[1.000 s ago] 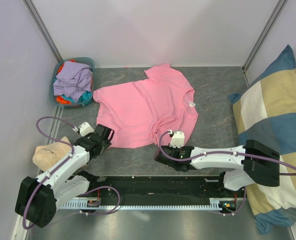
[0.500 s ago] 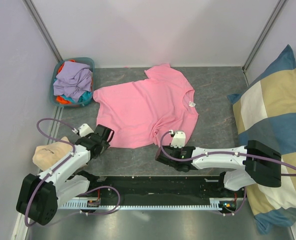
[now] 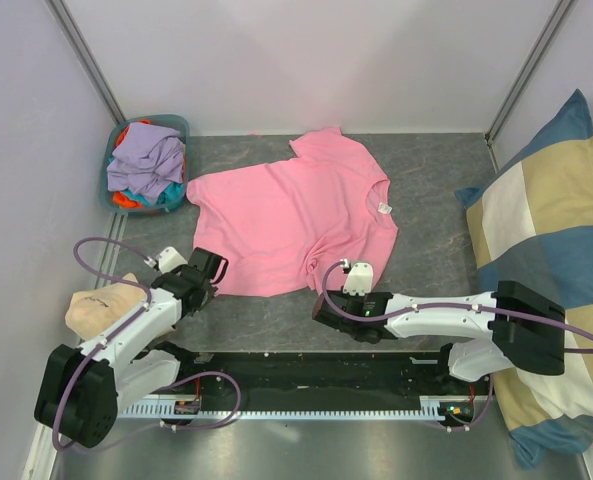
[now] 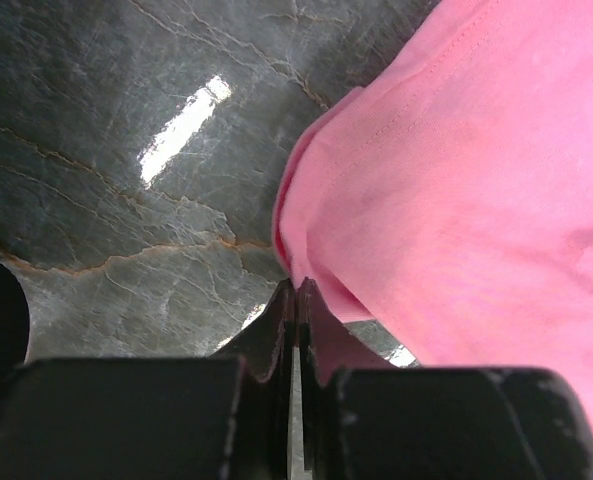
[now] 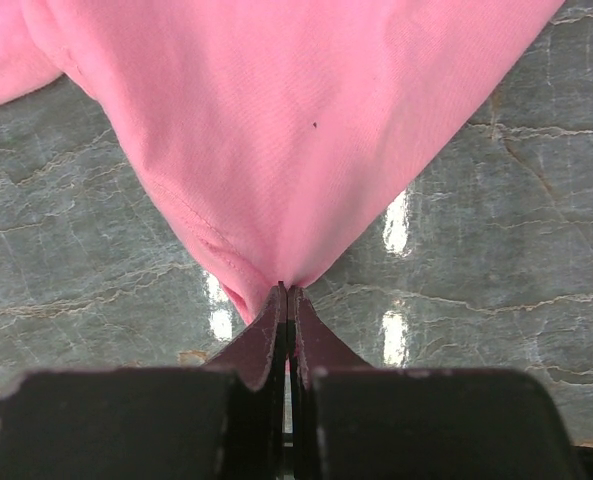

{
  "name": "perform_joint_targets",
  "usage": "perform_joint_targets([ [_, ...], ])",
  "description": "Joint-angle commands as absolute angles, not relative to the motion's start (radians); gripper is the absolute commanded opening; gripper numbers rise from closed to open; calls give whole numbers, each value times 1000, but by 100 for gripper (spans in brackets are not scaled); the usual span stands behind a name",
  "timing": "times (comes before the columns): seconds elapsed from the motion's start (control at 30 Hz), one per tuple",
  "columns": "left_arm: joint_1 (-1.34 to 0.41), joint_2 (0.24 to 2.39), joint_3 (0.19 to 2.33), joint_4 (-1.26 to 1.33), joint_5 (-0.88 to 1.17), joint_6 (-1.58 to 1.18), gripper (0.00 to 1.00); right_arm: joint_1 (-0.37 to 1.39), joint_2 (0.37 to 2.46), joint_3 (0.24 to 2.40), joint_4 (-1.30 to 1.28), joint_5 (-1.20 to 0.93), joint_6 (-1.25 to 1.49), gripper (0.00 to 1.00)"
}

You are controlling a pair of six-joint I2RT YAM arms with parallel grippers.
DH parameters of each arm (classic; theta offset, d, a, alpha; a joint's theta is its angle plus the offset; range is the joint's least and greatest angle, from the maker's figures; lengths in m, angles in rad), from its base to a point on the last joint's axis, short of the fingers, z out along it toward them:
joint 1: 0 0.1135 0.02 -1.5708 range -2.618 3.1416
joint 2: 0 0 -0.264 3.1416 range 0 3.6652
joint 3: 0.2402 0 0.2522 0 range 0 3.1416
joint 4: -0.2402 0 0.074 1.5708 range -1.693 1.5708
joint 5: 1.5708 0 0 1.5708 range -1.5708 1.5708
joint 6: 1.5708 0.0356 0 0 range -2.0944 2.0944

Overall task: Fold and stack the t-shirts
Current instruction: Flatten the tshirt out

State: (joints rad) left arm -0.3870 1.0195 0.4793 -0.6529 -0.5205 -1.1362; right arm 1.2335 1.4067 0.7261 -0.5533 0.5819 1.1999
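Observation:
A bright pink t-shirt [image 3: 286,215] lies spread flat on the grey marbled table, its white neck label [image 3: 384,208] at the right. My left gripper [image 3: 214,270] is shut on the shirt's near left hem corner; the left wrist view shows the pink t-shirt [image 4: 456,180] pinched at the left gripper's [image 4: 297,285] tips. My right gripper [image 3: 354,264] is shut on the near sleeve. In the right wrist view the pink t-shirt [image 5: 296,120] bunches into a point at the right gripper [image 5: 287,290]. More t-shirts sit in a basket: lavender [image 3: 148,155] on top, teal [image 3: 166,197] and orange [image 3: 124,198] under it.
The teal basket [image 3: 181,125] stands at the back left corner. A beige cloth bundle [image 3: 101,305] lies by the left arm. A large blue-and-cream checked cushion [image 3: 546,250] leans along the right side. Pale walls close in the table on three sides.
My left gripper has shut on the pink shirt's left hem corner. The right gripper keeps its grip, and both arms have barely shifted.

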Motion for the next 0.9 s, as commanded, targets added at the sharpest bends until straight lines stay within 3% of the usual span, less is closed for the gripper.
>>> perform_joint_targets([
  [0.0, -373, 1012, 480, -621, -546, -1155, 2, 1229, 1368, 716, -557, 595, 1204, 0],
  [0.3, -351, 870, 599, -670, -538, -1030, 2, 1129, 1215, 742, -661, 686, 1157, 0],
  [0.87, -164, 801, 910, -718, -540, -718, 2, 683, 1000, 986, -831, 778, 824, 0],
])
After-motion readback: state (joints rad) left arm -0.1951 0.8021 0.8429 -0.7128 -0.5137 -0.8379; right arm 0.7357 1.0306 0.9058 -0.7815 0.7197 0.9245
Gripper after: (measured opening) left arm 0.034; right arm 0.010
